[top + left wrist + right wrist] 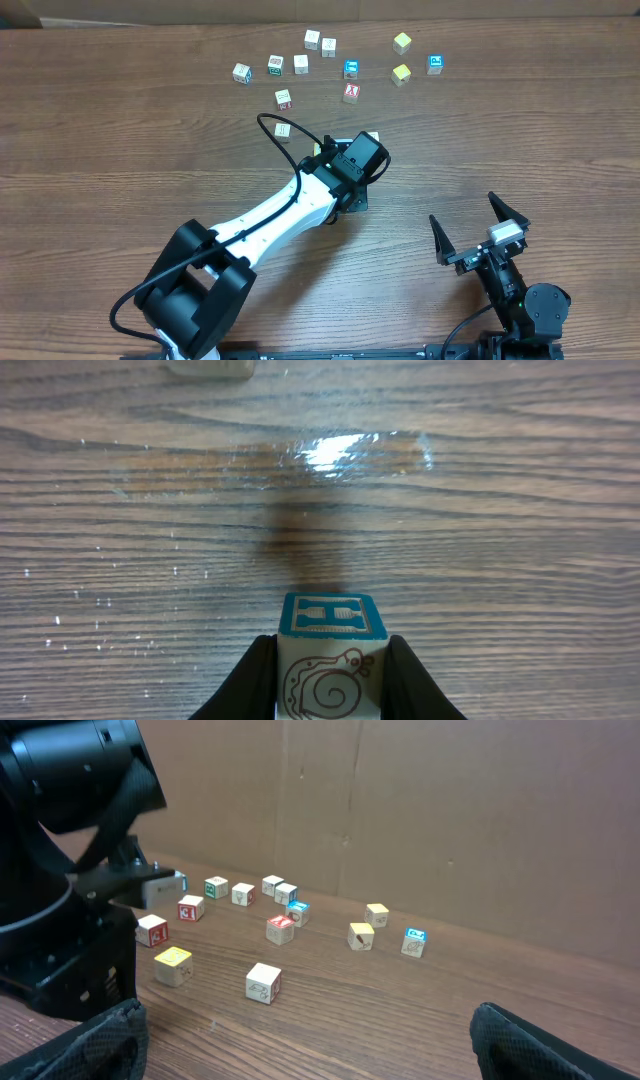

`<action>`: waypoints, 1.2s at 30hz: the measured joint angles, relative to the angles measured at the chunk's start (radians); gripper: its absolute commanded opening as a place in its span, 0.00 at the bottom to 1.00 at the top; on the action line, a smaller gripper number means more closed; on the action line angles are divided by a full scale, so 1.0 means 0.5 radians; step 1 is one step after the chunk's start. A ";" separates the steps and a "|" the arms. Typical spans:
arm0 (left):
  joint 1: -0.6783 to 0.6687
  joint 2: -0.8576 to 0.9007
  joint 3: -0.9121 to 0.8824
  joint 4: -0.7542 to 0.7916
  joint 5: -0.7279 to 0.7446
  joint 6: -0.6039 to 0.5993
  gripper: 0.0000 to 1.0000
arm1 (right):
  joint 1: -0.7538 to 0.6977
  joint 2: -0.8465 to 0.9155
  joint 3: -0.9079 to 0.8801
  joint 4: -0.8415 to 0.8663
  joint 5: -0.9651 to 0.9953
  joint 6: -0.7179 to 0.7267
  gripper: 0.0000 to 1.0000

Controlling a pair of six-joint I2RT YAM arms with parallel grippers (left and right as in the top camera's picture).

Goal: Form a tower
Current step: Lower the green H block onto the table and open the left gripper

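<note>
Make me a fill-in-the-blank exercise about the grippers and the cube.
The left gripper is shut on a cube whose top face is framed in ____.
That cube's side shows a drawing of a ____.
The right gripper is ____ and holds nothing.
Missing words: blue; snail; open.

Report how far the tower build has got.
Done: nothing stacked that I can see; the loose cubes lie singly across the table. In hand: the left gripper is shut on a blue-topped cube; the right gripper stands open, empty. Left: setting a base and stacking cubes on it.
</note>
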 measured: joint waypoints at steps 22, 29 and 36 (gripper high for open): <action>-0.011 0.033 -0.003 0.023 0.000 0.000 0.22 | 0.000 0.000 0.000 -0.002 -0.001 -0.001 1.00; -0.049 0.033 -0.003 0.013 0.001 -0.001 0.26 | 0.000 0.000 0.000 -0.001 -0.001 0.000 1.00; -0.049 0.037 -0.003 0.014 0.002 -0.001 0.35 | 0.000 0.000 0.000 -0.001 0.000 -0.001 1.00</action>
